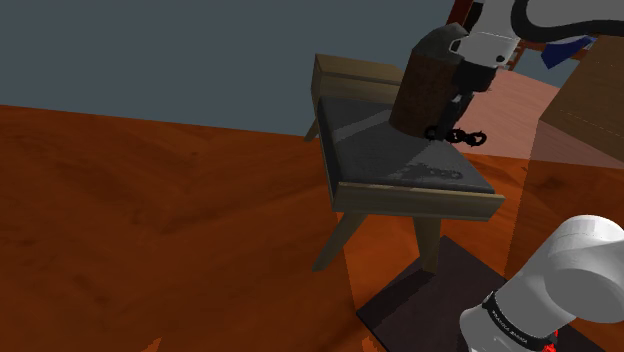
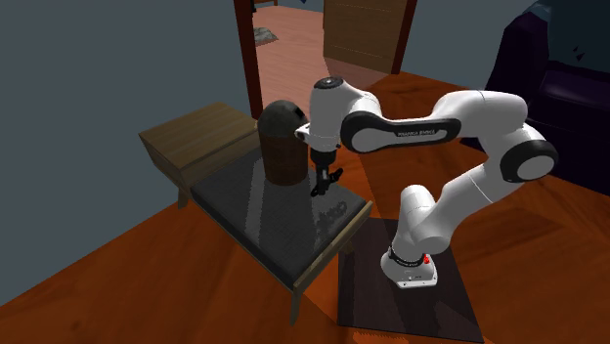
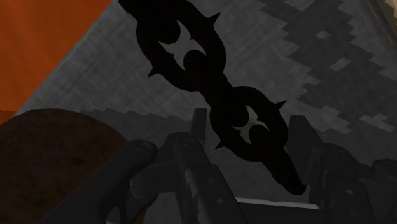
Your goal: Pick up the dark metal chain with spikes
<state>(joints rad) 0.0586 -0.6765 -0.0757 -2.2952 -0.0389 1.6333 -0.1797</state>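
Note:
The dark spiked chain [image 1: 458,134] hangs level in the air a little above the grey tabletop [image 1: 390,160], and its shadow falls on the top below it. My gripper [image 1: 449,112] is shut on one end of the chain, beside a brown cylinder. In the second exterior view the gripper [image 2: 324,182] holds the chain [image 2: 329,180] over the table's side nearest the arm's base. In the wrist view the chain [image 3: 191,51] runs away from the gripper [image 3: 249,141], with its nearest link clasped between the two fingers [image 3: 198,130].
A brown cylinder with a grey domed top [image 1: 424,85] [image 2: 282,145] stands on the table close beside the gripper. A wooden box [image 2: 191,137] adjoins the table's far end. An open doorway [image 2: 313,39] lies behind it, and a dark sofa [image 2: 557,78] stands at the second exterior view's right.

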